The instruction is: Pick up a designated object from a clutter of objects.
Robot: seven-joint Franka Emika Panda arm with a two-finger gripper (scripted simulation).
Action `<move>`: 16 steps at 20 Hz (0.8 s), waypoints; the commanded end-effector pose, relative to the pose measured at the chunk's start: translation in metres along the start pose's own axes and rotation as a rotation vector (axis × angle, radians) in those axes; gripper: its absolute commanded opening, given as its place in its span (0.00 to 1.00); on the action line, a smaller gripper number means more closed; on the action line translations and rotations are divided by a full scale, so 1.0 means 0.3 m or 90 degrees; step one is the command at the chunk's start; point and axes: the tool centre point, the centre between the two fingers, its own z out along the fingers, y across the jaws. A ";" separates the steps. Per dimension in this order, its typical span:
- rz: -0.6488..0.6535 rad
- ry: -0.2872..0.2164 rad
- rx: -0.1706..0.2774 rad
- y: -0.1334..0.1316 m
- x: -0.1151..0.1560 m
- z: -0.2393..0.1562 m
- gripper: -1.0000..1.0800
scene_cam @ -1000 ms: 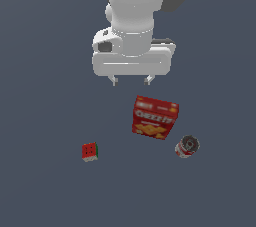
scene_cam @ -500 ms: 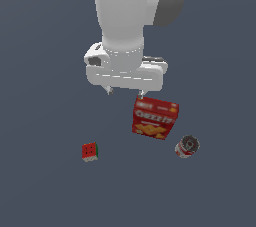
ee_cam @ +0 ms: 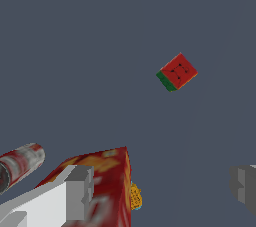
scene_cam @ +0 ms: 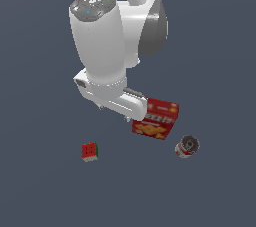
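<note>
Since the cube (scene_cam: 90, 151) sits alone on the worktop (scene_cam: 45, 191), well apart from the cracker box (scene_cam: 156, 119) and the can (scene_cam: 187, 146), I get a clear run at it. My claw (ee_cam: 160, 191) is spread wide and empty, fingers (ee_cam: 77, 191) parted so the cube fits between them. It hangs over the box, so in the wrist view the box crowds one finger; I'd judge a sideways shift comes before any descent.

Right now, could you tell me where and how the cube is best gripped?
Grip the cube across two opposite side faces, coming from above. It sits flat, red gridded face up, apart from the box and can, so open fingers could likely straddle it.
</note>
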 end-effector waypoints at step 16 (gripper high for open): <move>0.377 -0.002 -0.011 0.166 0.252 0.359 0.96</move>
